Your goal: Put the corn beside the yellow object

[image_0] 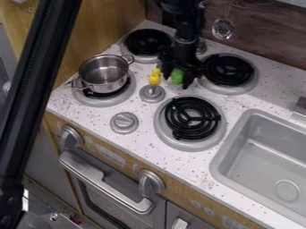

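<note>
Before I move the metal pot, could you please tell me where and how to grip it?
Probably by the rim of the pot, between its two side handles, from straight above, one jaw inside and one outside: it stands upright, open-topped, with a thin wall.

The yellow object (154,78) stands upright between burners (190,118), near a rounded green item (177,76).

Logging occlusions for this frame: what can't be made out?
Camera view:
- Green thing: partly covered by the gripper; full shape, whether it's the corn, and whether it's held are unclear.
- Yellow object: too small to say what it is.
- Silver knob behind the gripper: partly hidden by the arm.
- Sink: far side cut off by the right edge.
</note>
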